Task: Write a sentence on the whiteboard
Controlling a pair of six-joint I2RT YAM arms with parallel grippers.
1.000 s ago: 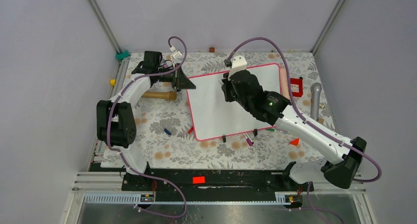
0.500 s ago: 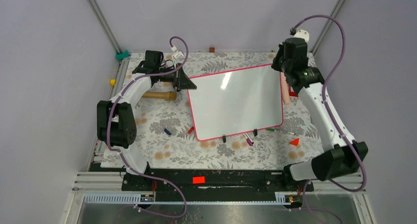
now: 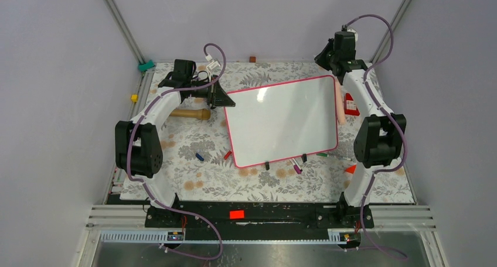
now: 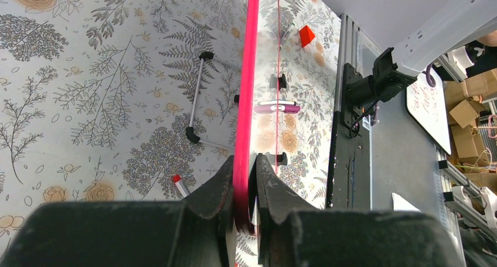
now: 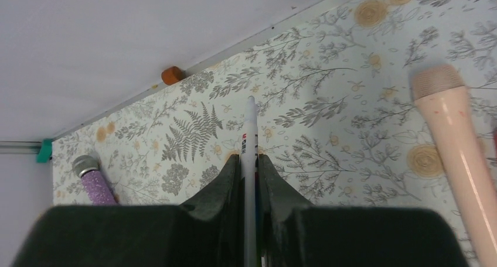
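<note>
Both arms stretch forward, left end effector [image 4: 241,172] and right end effector [image 5: 249,163] clamped.

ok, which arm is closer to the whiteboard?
Left arm: its jaws are clamped on the whiteboard frame at the far-left corner. The right arm holds a marker in shut jaws beyond the far-right corner, off the board.

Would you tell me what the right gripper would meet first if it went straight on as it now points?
Probably the floral cloth near the back wall, led by the white marker that the right gripper holds; nothing stands between, though depth is unclear.
</note>
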